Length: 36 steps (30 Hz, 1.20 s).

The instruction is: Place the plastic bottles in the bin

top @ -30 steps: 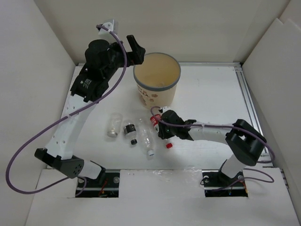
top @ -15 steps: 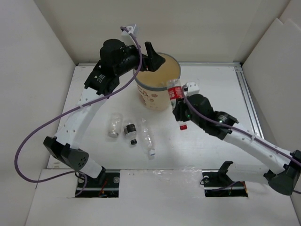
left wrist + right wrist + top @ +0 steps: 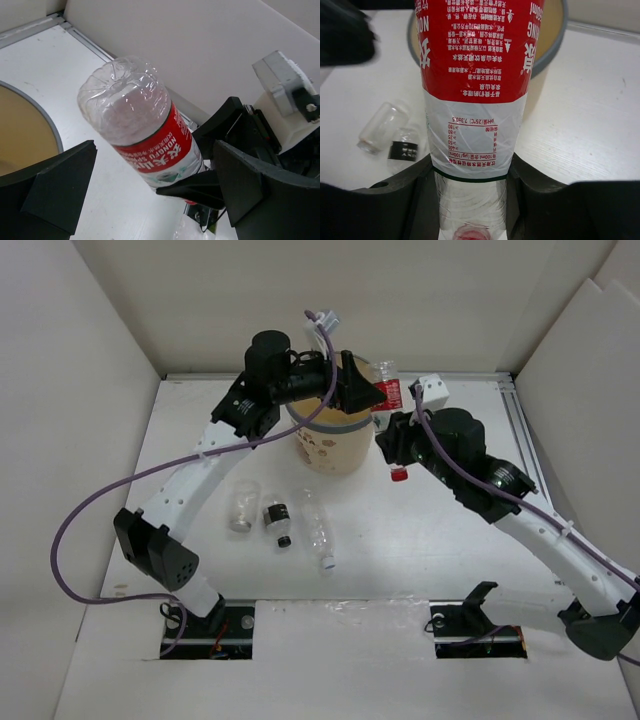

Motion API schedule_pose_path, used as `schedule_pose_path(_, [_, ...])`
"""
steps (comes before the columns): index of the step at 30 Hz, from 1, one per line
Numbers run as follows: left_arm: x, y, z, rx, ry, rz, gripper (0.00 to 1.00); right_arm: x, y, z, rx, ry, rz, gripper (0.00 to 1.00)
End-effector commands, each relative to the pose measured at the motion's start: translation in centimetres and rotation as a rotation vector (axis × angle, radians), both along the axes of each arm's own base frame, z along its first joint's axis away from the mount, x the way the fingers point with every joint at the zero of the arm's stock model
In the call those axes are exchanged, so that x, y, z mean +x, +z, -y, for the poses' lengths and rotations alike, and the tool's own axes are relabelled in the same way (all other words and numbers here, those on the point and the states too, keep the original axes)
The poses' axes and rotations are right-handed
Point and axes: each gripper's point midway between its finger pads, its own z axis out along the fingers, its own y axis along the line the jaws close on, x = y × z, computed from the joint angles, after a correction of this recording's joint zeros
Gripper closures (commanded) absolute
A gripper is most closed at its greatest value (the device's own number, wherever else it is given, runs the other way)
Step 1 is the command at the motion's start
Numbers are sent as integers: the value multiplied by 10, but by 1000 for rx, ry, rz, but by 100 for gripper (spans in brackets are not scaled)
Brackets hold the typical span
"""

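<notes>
While the right end effector (image 3: 470,200) carries the red-labelled bottle (image 3: 472,60) at the height of the bin's rim, the step in hand looks like the handover of this bottle to the left end effector. Its fingers are closed firmly on the bottle's lower neck, one on each side. The red cap hangs below them and the crumpled base points up. The bin's opening lies just beyond and to the left of this end effector, and the bottle seems to sit beside the rim, not over the hollow. The next move probably calls for the left end effector to close on the bottle and then a release by the right one.

The left end effector (image 3: 357,390) hovers over the bin with its fingers spread wide and nothing between them. The held bottle is close in front of it; whether they touch is unclear.

Three more bottles (image 3: 277,520) lie on the surface (image 3: 450,540), well away from both end effectors, toward the arms' bases.
</notes>
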Motion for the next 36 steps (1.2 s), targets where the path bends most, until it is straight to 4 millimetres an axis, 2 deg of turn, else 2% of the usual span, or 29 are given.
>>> schedule_pose_path(1, [-5,13,8,-41,-39,33,0,-10,52,-23,117,148,121,81])
schedule_pose_path(3, [-3,14,11,-52,-39,35,0,-15,61,-34,151,214,142,81])
schedule_pose_path(4, [-2,16,11,-56,-39,42,0,-18,59,-35,165,225,142,81])
schedule_pose_path(5, [0,12,13,-55,-39,26,0,-19,66,-36,185,235,167,81])
schedule_pose_path(8, [-1,19,14,-79,-48,48,0,-21,63,-41,193,265,168,80])
schedule_pose_path(10, [3,19,14,-93,-28,34,24,-21,66,-42,199,265,177,66])
schedule_pose_path(11, [5,24,13,-99,-12,42,45,-19,57,-44,188,265,161,58])
schedule_pose_path(12, [12,26,13,-102,17,47,84,-16,60,-43,193,252,173,25])
schedule_pose_path(13, [13,31,12,-107,29,53,94,-16,55,-43,186,251,163,9])
schedule_pose_path(14, [18,30,13,-103,42,47,97,-11,57,-39,188,227,173,1])
schedule_pose_path(16, [32,44,6,-109,95,56,98,-5,45,-35,166,201,148,1])
schedule_pose_path(17, [48,43,-3,-103,140,49,98,-4,45,-33,164,190,149,1])
schedule_pose_path(18, [57,43,-10,-94,175,37,98,0,31,-28,141,166,124,1])
schedule_pose_path(19, [65,60,-19,-106,213,76,98,1,23,-26,139,148,101,1])
schedule_pose_path(21, [96,58,-37,-74,318,106,98,-3,1,-31,121,163,56,1])
schedule_pose_path(22, [100,73,-44,-80,339,137,98,-3,-7,-31,122,159,37,1])
schedule_pose_path(23, [110,75,-50,-77,377,135,98,-7,-15,-35,113,174,23,1])
schedule_pose_path(24, [128,65,-56,-51,406,133,96,-12,-20,-41,119,189,12,1])
schedule_pose_path(25, [133,63,-58,-32,429,134,93,-13,-36,-40,99,188,-14,1])
schedule_pose_path(27, [151,64,-71,-7,514,176,88,-20,-43,-49,102,214,-26,1])
schedule_pose_path(28, [159,57,-72,13,537,179,83,-22,-54,-50,99,220,-49,1])
schedule_pose_path(29, [163,54,-75,21,556,188,75,-25,-54,-53,98,231,-50,1])
schedule_pose_path(30, [169,45,-76,43,573,182,29,-29,-57,-57,97,246,-52,1])
schedule_pose_path(31, [170,44,-76,50,573,191,0,-29,-57,-57,97,246,-52,1])
schedule_pose_path(32, [174,34,-74,63,572,175,0,-34,-62,-61,91,264,-60,1])
schedule_pose_path(34, [174,27,-74,77,570,159,0,-38,-77,-74,63,276,-93,1])
schedule_pose_path(35, [175,17,-72,89,558,142,0,-38,-97,-80,26,270,-138,1])
schedule_pose_path(36, [171,24,-74,82,559,151,0,-36,-103,-86,8,266,-147,1])
